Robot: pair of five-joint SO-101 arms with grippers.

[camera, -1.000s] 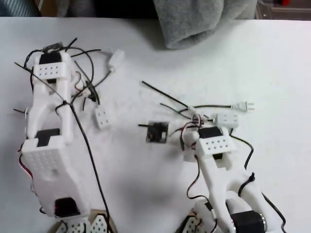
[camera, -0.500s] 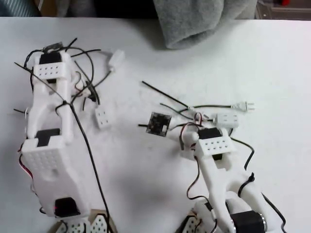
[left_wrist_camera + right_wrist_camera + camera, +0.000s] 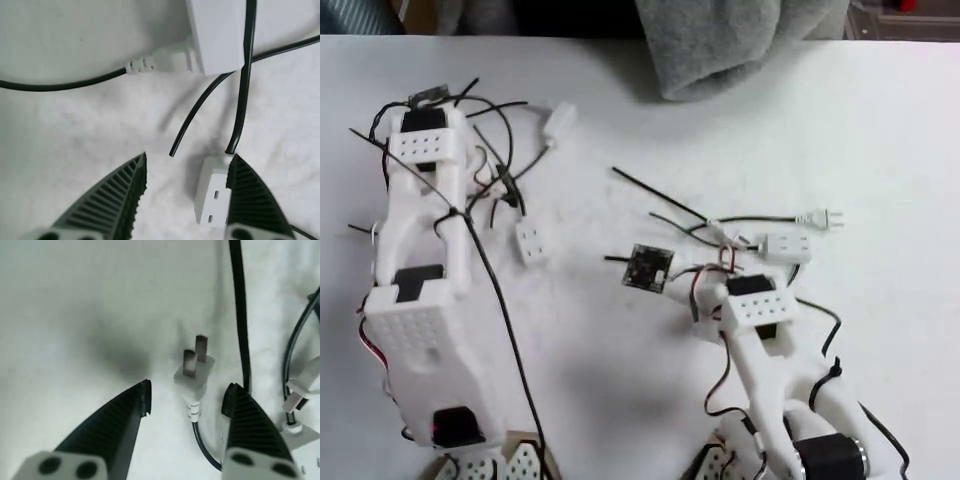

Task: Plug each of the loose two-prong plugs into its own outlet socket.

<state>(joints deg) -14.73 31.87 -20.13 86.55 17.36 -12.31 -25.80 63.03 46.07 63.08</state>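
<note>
Over the table, right gripper has come down, jaws apart astride a plug, grasp-ready; left gripper gapes too.

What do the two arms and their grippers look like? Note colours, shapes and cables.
The left arm and right arm are white blocky shells with dotted panels, black motors and loose black, red and white wires. The left gripper has dark green ribbed, pointed fingers; the right gripper has black ones.

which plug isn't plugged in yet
The plug between the right gripper's open fingers, both prongs bare. The other plug, near the left gripper, is seated in a white socket block.
</note>
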